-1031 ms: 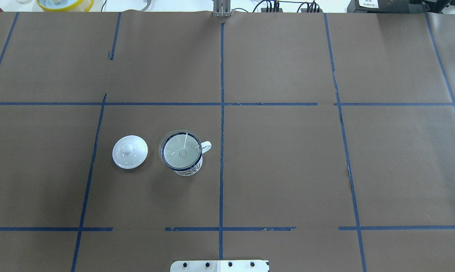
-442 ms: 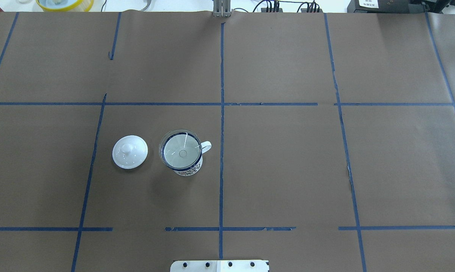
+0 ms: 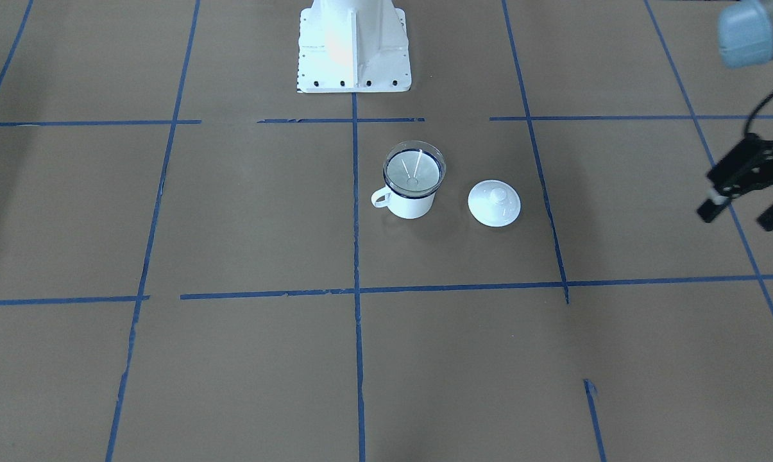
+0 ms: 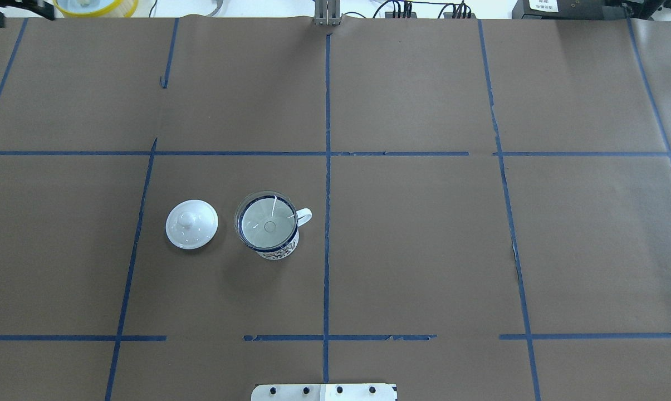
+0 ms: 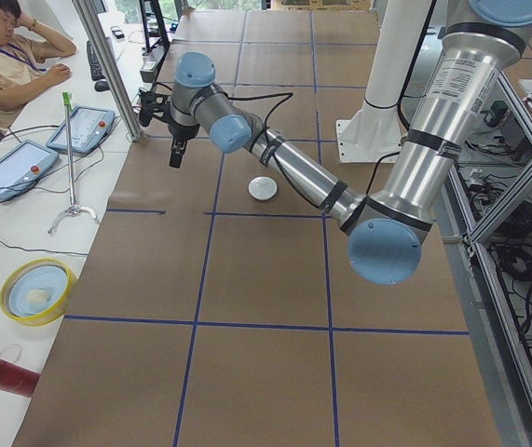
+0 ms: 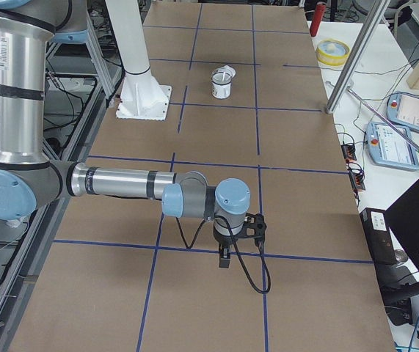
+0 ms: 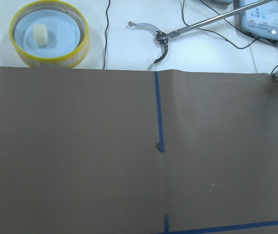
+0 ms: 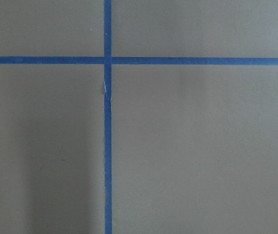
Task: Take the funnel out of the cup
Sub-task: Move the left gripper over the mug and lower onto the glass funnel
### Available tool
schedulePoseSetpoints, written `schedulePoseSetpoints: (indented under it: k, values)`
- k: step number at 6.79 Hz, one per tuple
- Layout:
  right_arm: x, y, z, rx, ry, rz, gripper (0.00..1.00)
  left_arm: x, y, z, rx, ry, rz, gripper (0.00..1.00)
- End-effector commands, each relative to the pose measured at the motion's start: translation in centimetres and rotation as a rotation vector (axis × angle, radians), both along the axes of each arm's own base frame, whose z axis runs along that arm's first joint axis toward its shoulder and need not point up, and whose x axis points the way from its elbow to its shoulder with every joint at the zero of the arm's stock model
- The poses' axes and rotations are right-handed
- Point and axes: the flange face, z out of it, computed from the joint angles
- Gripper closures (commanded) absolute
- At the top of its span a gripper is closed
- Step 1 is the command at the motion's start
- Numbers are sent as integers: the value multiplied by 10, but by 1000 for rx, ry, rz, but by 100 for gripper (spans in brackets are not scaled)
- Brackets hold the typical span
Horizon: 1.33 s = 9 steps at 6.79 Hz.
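The white cup (image 4: 274, 248) with a dark blue rim stands left of the table's centre line, its handle toward the centre. The clear funnel (image 4: 267, 220) sits in its mouth, rim resting on top. Both also show in the front-facing view, cup (image 3: 412, 204) and funnel (image 3: 414, 168), and small in the exterior right view (image 6: 222, 82). My left gripper (image 3: 737, 219) hangs far out toward the table's left end, jaws apart and empty, well away from the cup. My right gripper (image 6: 227, 253) hovers low over the table's right part; it is open.
A white knobbed lid (image 4: 191, 224) lies on the table just left of the cup. A yellow-rimmed dish (image 7: 49, 33) sits beyond the table's far edge. The robot's base (image 3: 353, 45) stands at the near edge. A metal post (image 5: 107, 65) stands at the far edge.
The tips of my left gripper have come into the overhead view's top-left corner. The cup, funnel and lid have not moved.
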Motion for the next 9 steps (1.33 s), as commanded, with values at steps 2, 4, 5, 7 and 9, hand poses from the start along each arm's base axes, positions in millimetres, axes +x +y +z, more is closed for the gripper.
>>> schedulePoseSetpoints:
  k: [2, 4, 5, 7, 9]
  values:
    - [0, 0, 0, 0, 0, 0, 0, 173, 62, -100, -180, 133, 93, 0]
    - [0, 0, 0, 0, 0, 0, 0, 246, 94, -166, -384, 66, 73, 0]
    - [0, 0, 0, 0, 0, 0, 0, 296, 109, -175, -441, -22, 48, 0]
    - [0, 0, 0, 0, 0, 0, 0, 343, 109, -149, -480, -120, 18, 0]
    - [0, 0, 0, 0, 0, 0, 0, 380, 132, -135, -463, -173, 34, 0]
